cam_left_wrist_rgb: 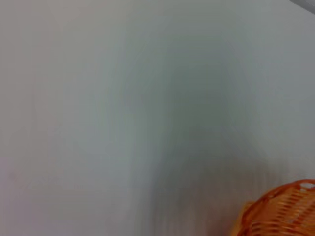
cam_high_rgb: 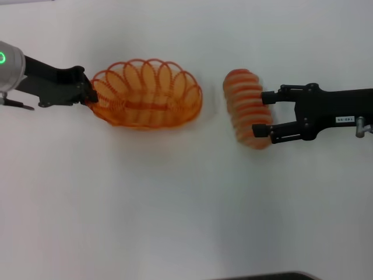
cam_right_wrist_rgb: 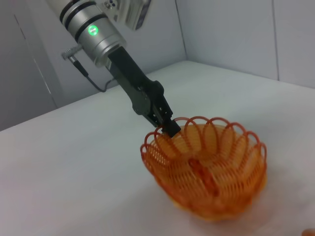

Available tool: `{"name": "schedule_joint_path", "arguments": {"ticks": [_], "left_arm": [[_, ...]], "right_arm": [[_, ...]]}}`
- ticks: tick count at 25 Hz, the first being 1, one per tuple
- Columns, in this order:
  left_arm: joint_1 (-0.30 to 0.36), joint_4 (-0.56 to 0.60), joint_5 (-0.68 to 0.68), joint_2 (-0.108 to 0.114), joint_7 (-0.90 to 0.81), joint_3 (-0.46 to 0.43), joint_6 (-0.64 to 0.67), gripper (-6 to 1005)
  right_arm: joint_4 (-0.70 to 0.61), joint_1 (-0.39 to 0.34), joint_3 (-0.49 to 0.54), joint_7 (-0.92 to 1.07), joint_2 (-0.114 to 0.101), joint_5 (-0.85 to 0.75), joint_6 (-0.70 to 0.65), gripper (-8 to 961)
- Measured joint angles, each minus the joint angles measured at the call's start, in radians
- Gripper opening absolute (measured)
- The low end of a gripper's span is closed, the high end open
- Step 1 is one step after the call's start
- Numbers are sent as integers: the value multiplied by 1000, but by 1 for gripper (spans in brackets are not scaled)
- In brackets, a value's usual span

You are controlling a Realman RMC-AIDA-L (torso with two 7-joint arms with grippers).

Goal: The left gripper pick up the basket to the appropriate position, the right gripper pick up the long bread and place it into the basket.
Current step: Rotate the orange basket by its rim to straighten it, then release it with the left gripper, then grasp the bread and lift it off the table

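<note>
Transfer step, we judge: left gripper (cam_high_rgb: 88, 93) clamps the basket (cam_high_rgb: 148, 93) rim at upper left; right gripper (cam_high_rgb: 263, 113) is open at the long bread (cam_high_rgb: 245, 105) centre-right. Next, draw right gripper back from bread.

gap basket (cam_high_rgb: 145, 93) / long bread (cam_high_rgb: 247, 108): open | basket inside: unobstructed

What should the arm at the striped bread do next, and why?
Probably draw back, leaving the bread where it lies. The right gripper is open at the long bread, which is beside the basket, apart from it. The left gripper holds the basket's rim, and nothing lies inside.
</note>
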Motion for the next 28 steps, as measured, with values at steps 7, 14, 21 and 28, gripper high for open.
{"name": "schedule_joint_path", "arguments": {"ticks": [7, 14, 21, 28], "left_arm": [[27, 36, -4, -17, 7, 3, 5, 208], [97, 93, -151, -4, 341, 5, 67, 337], [221, 64, -344, 62, 844, -12, 124, 608], [285, 67, -345, 52, 1126, -16, 234, 765]], "right_arm": [[-1, -6, 23, 6, -3, 0, -25, 818], [-2, 1, 74, 35, 3, 0, -52, 812], [-2, 21, 133, 156, 1, 0, -27, 806], [-58, 54, 159, 462, -14, -21, 11, 800]]}}
